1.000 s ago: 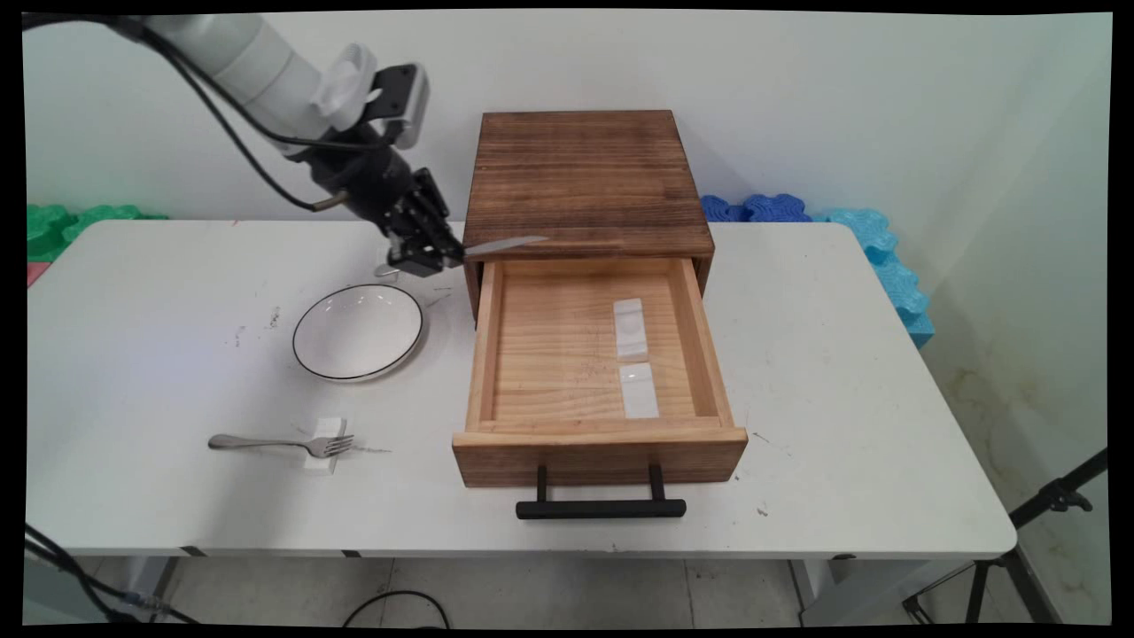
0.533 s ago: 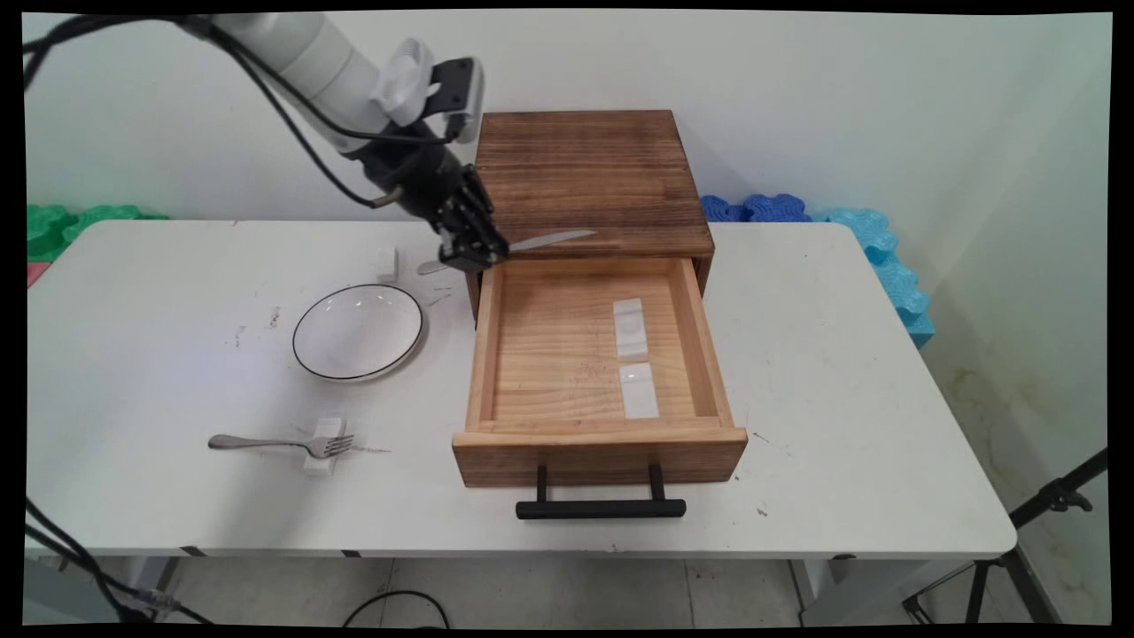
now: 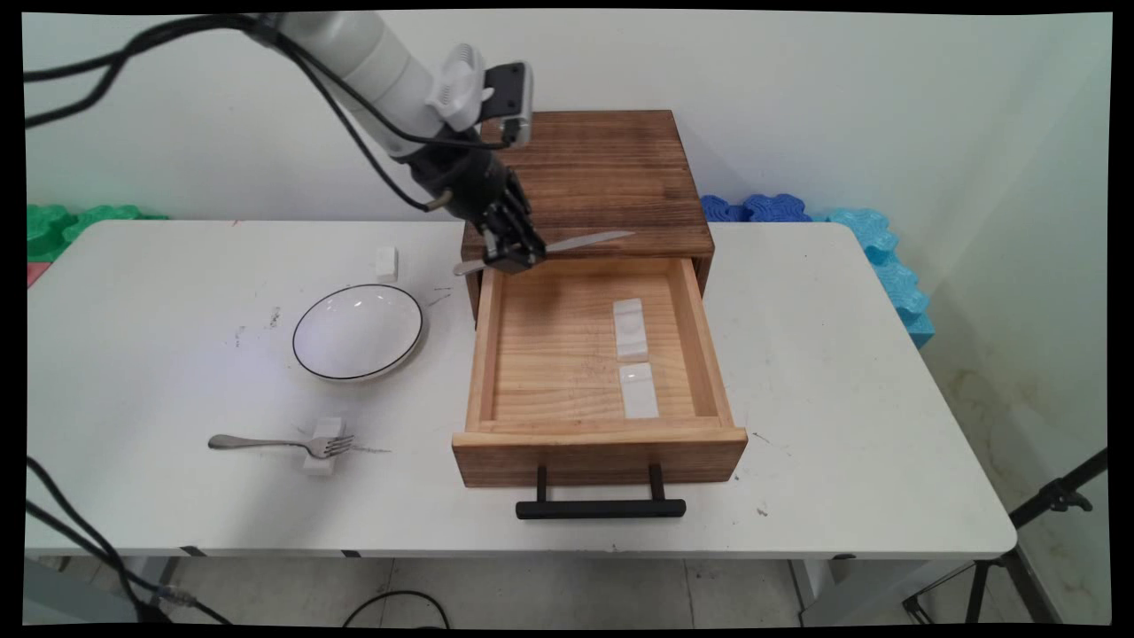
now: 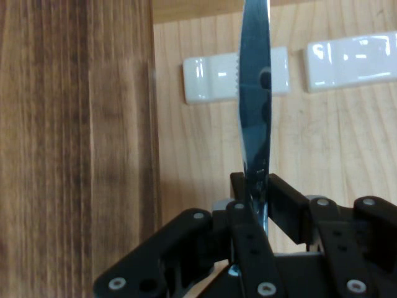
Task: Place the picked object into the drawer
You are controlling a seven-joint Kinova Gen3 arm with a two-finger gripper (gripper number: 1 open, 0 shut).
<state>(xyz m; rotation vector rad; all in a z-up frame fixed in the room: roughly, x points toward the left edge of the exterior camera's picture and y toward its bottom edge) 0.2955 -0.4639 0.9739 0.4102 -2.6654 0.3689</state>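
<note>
My gripper (image 3: 514,257) is shut on a metal table knife (image 3: 580,242), held level above the back left corner of the open wooden drawer (image 3: 483,354). The blade points right along the cabinet's front edge; the handle end sticks out left of the fingers. In the hand view the gripper (image 4: 255,202) clamps the knife (image 4: 255,93), whose blade runs up the picture over the drawer floor (image 4: 205,161). Two white rests (image 3: 629,328) (image 3: 640,390) lie in the drawer's right half, and both rests (image 4: 214,81) (image 4: 350,59) show beyond the blade. The dark wooden cabinet top (image 4: 74,149) fills the left.
A white bowl with a dark rim (image 3: 358,331) sits left of the drawer. A fork (image 3: 279,442) lies on a small white rest (image 3: 321,456) near the table's front left. Another white rest (image 3: 385,263) lies behind the bowl. The drawer's black handle (image 3: 601,508) juts toward the front edge.
The gripper has carried the knife to the right, from beside the bowl to over the drawer's back left corner. A small white rest behind the bowl is uncovered.
</note>
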